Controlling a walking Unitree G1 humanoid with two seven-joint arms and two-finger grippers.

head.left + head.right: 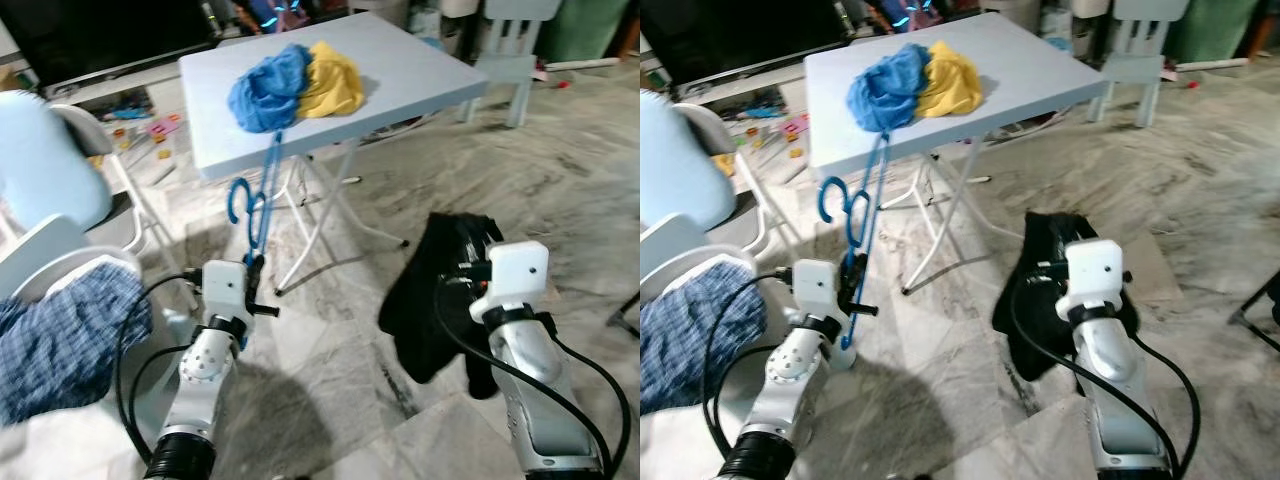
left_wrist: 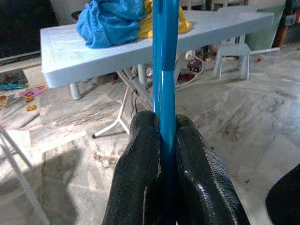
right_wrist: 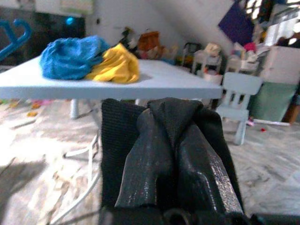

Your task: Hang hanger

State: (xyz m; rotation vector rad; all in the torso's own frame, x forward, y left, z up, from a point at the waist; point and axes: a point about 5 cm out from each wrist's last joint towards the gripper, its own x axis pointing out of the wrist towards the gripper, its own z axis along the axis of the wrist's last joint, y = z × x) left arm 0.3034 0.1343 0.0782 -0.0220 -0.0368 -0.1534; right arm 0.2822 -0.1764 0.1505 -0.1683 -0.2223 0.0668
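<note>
Hanger [image 1: 252,205] — thin, stiff, light blue plastic, likely slick — stands pinched by its bar in the left tool [image 2: 164,140] at 12 o'clock of the wrist, below the bench [image 1: 420,75] edge, while the right tool [image 3: 176,154] clamps soft black cloth [image 1: 430,290].

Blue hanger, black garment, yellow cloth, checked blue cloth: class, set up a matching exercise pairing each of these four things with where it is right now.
Things:
1. blue hanger
2. black garment
3. yellow cloth
4. checked blue cloth

Places:
A. lying on the light blue folding table
B. pinched between the fingers of the left gripper
C. draped at the robot's far left, below the table
D. hanging from the right gripper

Pairs: 1-B, 2-D, 3-A, 4-C
</note>
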